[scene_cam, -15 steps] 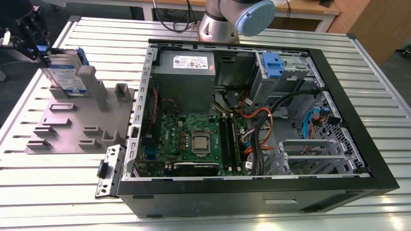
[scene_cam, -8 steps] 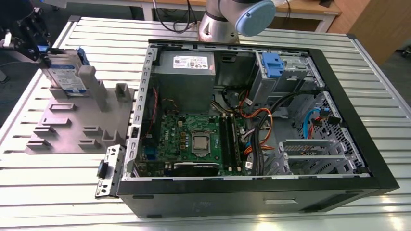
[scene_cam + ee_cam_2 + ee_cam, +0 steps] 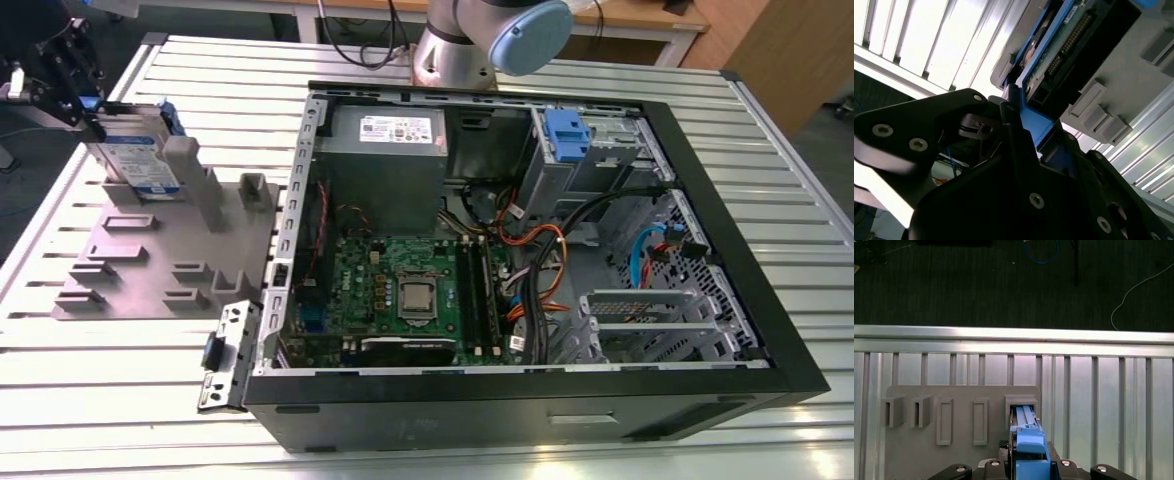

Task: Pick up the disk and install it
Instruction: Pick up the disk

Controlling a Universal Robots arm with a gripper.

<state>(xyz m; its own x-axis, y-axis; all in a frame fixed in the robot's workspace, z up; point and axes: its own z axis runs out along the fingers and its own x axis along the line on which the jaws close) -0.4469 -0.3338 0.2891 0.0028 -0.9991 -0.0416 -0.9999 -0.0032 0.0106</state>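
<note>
Well, beside the open computer case (image 3: 534, 400), on the exterior view's left of it, the grey slotted holder (image 3: 134, 270) has the disk (image 3: 140, 155) standing upright in it; the gripper (image 3: 83, 105) is clamped on its blue rail.

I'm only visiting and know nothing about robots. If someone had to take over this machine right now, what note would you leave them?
Gripper: looks shut on the blue rail at the disk's upper end, as both wrist views show it.
Disk: stands upright in a slot of the grey holder, to the exterior view's left of the open computer case.
Done: the grip on the disk, as far as it shows.
Left: the disk is not yet out of the holder, and not yet in the case.
</note>
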